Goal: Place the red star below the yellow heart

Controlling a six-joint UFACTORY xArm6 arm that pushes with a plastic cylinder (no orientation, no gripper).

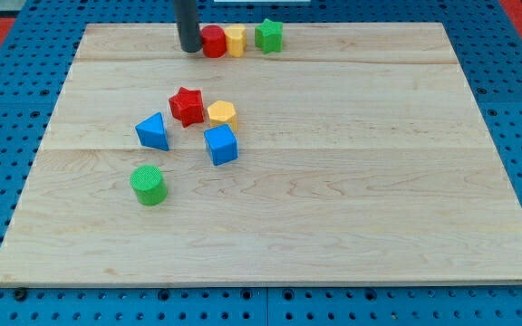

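The red star lies left of centre on the wooden board, close to a yellow hexagon on its right. The yellow heart sits at the view's top edge, between a red rounded block on its left and a green star on its right. My tip rests at the top of the board, right against the left side of the red rounded block. It is well above the red star.
A blue triangle lies left of and below the red star. A blue cube sits just below the yellow hexagon. A green cylinder stands further down on the left.
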